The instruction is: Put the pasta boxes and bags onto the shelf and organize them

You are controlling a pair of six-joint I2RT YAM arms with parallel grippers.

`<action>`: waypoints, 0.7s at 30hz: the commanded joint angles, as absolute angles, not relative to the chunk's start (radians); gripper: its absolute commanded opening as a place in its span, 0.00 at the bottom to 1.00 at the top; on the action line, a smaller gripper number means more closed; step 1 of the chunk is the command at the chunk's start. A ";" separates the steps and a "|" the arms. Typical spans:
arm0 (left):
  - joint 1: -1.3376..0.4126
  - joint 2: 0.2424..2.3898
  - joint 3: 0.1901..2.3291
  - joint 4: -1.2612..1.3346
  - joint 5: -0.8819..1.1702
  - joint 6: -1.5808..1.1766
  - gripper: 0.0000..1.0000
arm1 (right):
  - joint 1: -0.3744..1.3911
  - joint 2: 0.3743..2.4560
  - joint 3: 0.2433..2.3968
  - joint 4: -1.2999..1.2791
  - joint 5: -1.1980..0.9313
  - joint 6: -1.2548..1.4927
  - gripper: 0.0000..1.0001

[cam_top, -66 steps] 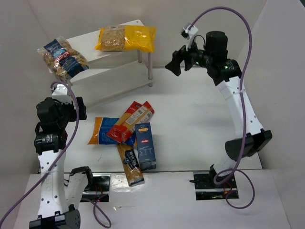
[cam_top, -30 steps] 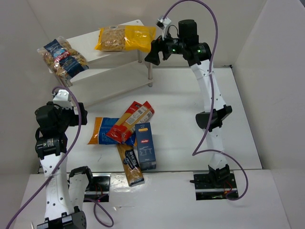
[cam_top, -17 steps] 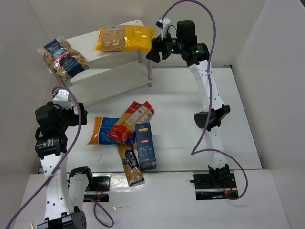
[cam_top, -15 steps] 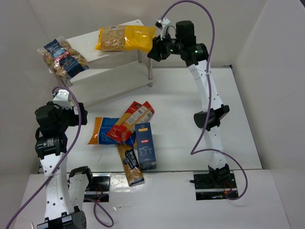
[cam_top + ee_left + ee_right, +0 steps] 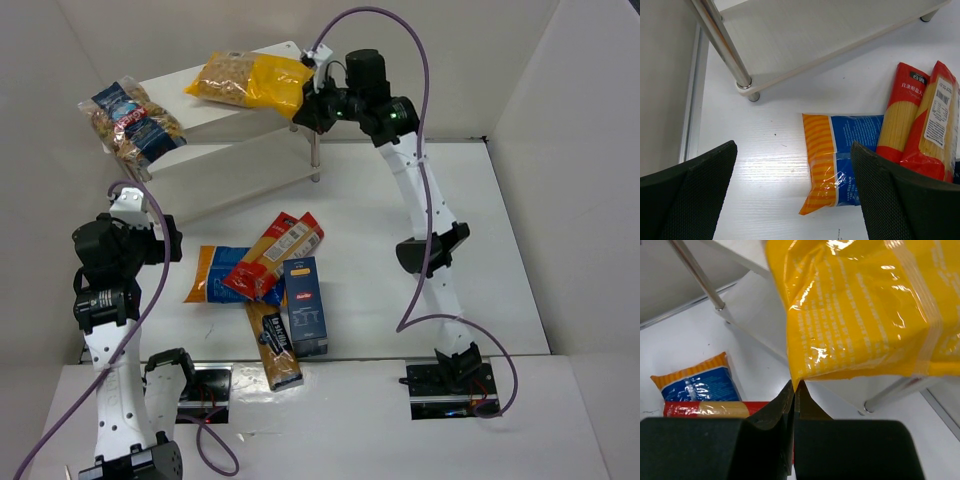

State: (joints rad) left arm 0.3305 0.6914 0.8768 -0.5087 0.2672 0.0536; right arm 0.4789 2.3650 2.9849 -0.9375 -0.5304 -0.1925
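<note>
My right gripper [image 5: 303, 108] [image 5: 794, 385] is shut, its tips pinching the near corner of the bright yellow bag [image 5: 250, 82] [image 5: 860, 310], which lies on the top board of the white shelf [image 5: 190, 95]. A clear bag with a dark blue label [image 5: 130, 122] overhangs that board's left end. On the table lie the orange-and-blue bag [image 5: 215, 272] [image 5: 840, 155], the two red-and-tan bags [image 5: 275, 255], the dark blue box [image 5: 305, 305] and the tan-and-dark box [image 5: 272, 345]. My left gripper [image 5: 160, 240] [image 5: 793, 147] hangs open above the table, left of the orange-and-blue bag, holding nothing.
The shelf's lower board [image 5: 240, 165] [image 5: 815, 35] is bare. A thin metal leg [image 5: 725, 47] stands close to my left gripper, and another leg [image 5: 314, 155] is below my right gripper. White walls close in the table on the left, the back and the right.
My right gripper moved left to the yellow bag's corner and shut. The bag slid and turned a little leftward on the top board. The left arm stayed put.
</note>
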 commanded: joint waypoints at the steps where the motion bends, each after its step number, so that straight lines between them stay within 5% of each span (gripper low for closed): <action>1: 0.337 0.689 0.877 -0.480 0.287 0.071 1.00 | 0.552 2.370 3.034 -0.911 -0.528 -0.219 0.00; 21: 0.347 0.689 0.877 -0.480 0.287 0.071 1.00 | 0.693 2.497 3.135 -0.802 -0.453 -0.238 0.00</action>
